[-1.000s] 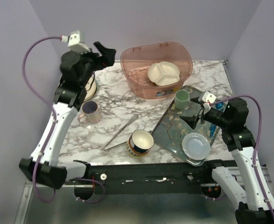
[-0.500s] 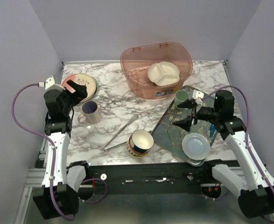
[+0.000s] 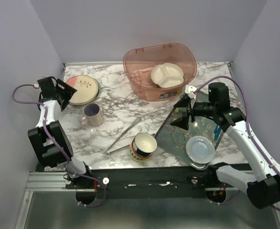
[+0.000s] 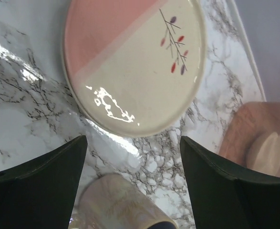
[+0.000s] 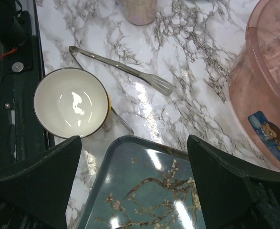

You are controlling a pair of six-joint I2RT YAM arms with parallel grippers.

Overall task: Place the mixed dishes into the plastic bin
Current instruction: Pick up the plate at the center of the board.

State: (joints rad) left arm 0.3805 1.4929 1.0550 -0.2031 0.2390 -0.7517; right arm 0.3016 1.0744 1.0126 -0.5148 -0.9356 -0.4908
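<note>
The left gripper [image 3: 62, 93] hangs open at the left edge of the table [image 3: 125, 102]. Its fingers are spread just short of the near rim of the pink-and-cream plate [image 4: 130, 62] and hold nothing. A second ago this arm was raised high beside the left rim of the plastic bin [image 3: 139, 78]. It has since swung down and folded back low, so its wrist camera now looks straight at the plate, with the pale lilac mug [image 4: 118, 205] just below it. The right gripper [image 3: 180, 114] is also wide open and empty. It has moved a little left from over the middle of the floral tray [image 3: 175, 138] to the tray's left edge. There it covers the spot where a small green cup stood, so the cup is mostly hidden. Its wrist view takes in the navy-and-yellow bowl [image 5: 72, 102], the metal tongs [image 5: 120, 67] and the bin's wall. Nothing on the table has shifted: the bin at the back centre holds only a beige divided dish [image 3: 167, 75], and a pale plate [image 3: 200, 149] sits on the tray's near end. The moves suggest both arms are lining up for new pickups, the left for the plate and the right probably for the cup. Most of the dishes are not yet in the bin.
</note>
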